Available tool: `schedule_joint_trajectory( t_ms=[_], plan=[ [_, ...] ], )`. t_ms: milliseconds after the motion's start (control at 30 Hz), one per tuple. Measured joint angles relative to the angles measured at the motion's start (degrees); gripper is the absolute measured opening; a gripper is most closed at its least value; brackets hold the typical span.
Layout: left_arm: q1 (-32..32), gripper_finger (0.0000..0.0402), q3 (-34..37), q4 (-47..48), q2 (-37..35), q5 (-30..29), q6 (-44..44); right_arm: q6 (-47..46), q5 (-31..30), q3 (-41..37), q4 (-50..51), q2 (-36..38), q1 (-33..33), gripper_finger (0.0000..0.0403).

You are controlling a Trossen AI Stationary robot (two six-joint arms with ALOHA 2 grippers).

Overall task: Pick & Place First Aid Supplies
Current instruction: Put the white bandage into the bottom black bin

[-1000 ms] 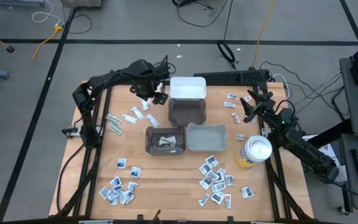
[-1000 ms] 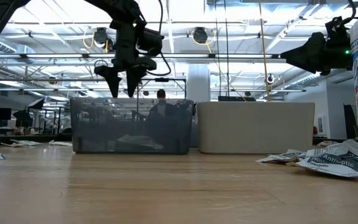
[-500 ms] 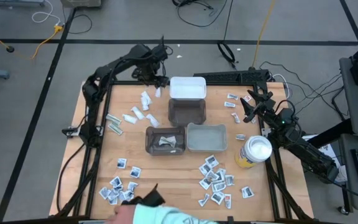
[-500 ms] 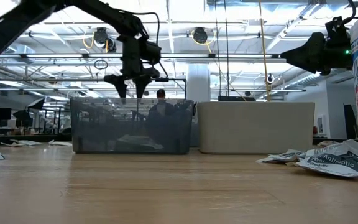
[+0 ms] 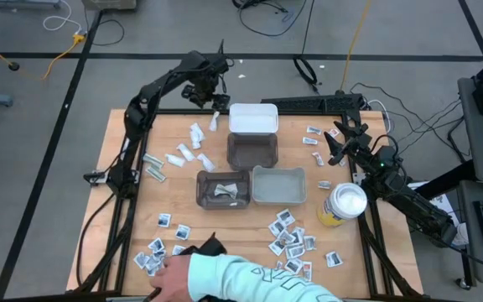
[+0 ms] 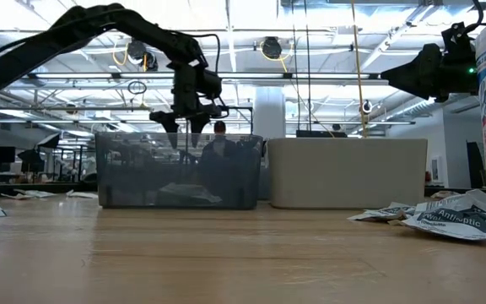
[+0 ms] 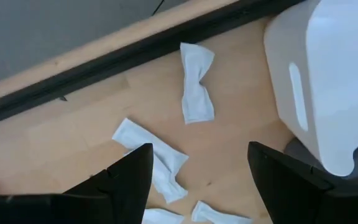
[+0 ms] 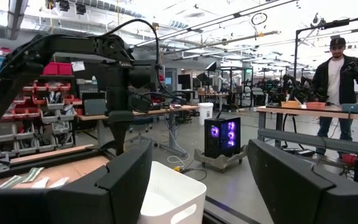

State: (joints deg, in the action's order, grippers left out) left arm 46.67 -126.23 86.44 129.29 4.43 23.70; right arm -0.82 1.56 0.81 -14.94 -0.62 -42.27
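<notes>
A: What sits nearest on the wooden table?

B: At the bottom edge of the high view, a person's sleeve reaches in over the square white sachets at lower left. A second cluster of packets lies lower right, beside the yellow canister.

A: And mid-table?

B: A dark bin holding a packet and a pale bin side by side; behind them another dark bin and a white bin. Narrow strip wrappers lie left of those.

A: The grippers?

B: The left gripper hangs over the table's far edge, upper centre, fingers apart and empty. The right gripper waits at the right edge, fingers spread, empty.

A: Beyond?

B: In the low view, a workshop hall with ceiling lights; the right wrist view shows benches and a person standing at upper right.
</notes>
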Motion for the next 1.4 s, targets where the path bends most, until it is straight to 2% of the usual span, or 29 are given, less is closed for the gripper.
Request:
schedule_joint_trajectory(
  t_ms=[633, 733, 900, 1033, 1167, 1400],
  plan=[
    [1.8, 0.0269, 0.1, -5.9, 10.8, 3.1, -6.2, 0.0, 0.0, 0.0, 0.0, 0.0, 0.0, 0.0263],
    [2.3, 0.0269, 0.1, -7.8, 11.2, 3.6, -7.7, 0.0, 0.0, 0.0, 0.0, 0.0, 0.0, 0.0263],
    [3.1, 0.0269, 0.1, -9.3, 11.9, 7.9, -9.8, 0.0, 0.0, 0.0, 0.0, 0.0, 0.0, 0.0263],
    [3.5, 0.0266, 0.1, -9.7, 11.7, 8.3, -9.8, 0.0, 0.0, 0.0, 0.0, 0.0, 0.0, 0.0263],
    [3.6, 0.0228, 0.1, -9.7, 11.7, 8.2, -9.7, 0.0, 0.0, 0.0, 0.0, 0.0, 0.0, 0.0263],
    [4.1, 0.0106, 0.1, -9.7, 11.7, 7.6, -9.7, 0.0, 0.0, 0.0, 0.0, 0.0, 0.0, 0.0263]
  ],
)
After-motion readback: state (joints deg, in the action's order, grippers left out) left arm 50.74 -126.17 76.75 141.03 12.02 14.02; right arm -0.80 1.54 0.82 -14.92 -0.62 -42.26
